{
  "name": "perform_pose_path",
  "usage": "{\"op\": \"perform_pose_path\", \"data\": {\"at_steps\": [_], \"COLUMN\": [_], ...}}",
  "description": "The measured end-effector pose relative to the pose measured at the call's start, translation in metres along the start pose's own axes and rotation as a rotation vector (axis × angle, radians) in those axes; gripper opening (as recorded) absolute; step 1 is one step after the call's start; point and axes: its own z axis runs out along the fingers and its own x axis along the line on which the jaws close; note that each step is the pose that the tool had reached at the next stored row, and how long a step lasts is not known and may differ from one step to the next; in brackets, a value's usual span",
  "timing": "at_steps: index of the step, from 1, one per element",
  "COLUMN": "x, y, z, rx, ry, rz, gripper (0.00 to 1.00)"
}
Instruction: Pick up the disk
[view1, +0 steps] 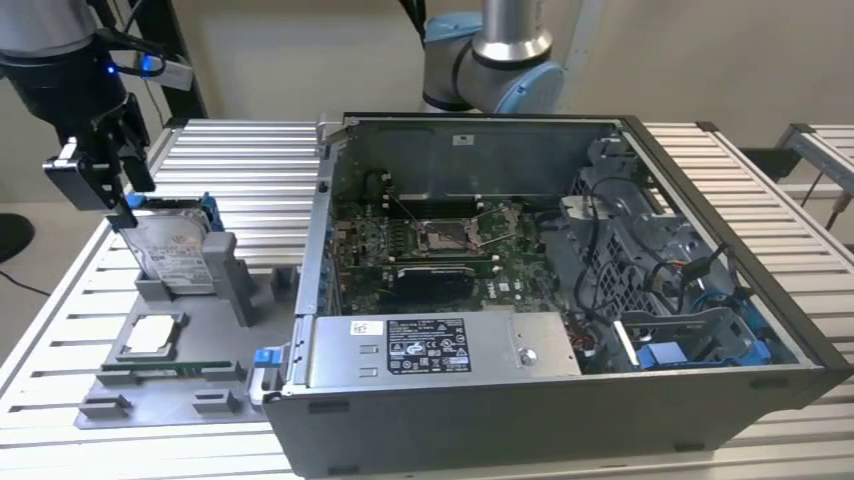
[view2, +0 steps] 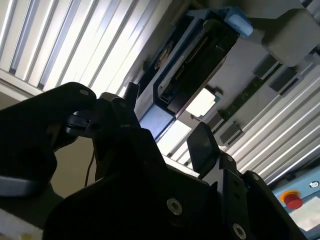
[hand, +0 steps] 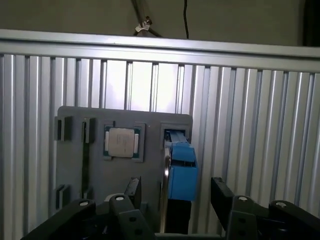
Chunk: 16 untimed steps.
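Directly above grey plastic stand (view1: 224, 262): black two-fingered hand (hand: 176, 185), spread open. Held on edge in that stand: flat silver-grey, blue-framed metal disk (view1: 171, 250), long axis upright, thin top edge lined up between fingers (hand: 133, 187).

Wall (view1: 294, 60): plain beige, at 12 o'clock in the exterior view.
Table (view1: 240, 160): ribbed aluminium slats, centre.
Second table (view1: 821, 150): same slats, 3 o'clock.
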Motion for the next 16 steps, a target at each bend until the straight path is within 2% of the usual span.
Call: {"op": "perform_pose_path", "data": {"at_steps": [6, 7, 9, 10, 12, 16], "x": [-0.0005, -0.0005, -0.0006, -0.0007, -0.0008, -0.0011], "y": [0.0000, 0.0001, 0.0002, 0.0003, 0.0005, 0.0007], "z": [0.0108, 0.0145, 0.0182, 0.0217, 0.0240, 0.0278], "rx": [0.0067, 0.0077, 0.0092, 0.0093, 0.0095, 0.0091], "ry": [0.0003, 0.0004, 0.0001, -0.0018, -0.0052, -0.0078], "rz": [-0.017, -0.020, -0.020, -0.020, -0.020, -0.019], "gripper": [1.00, 1.00, 1.00, 1.00, 1.00, 1.00]}}
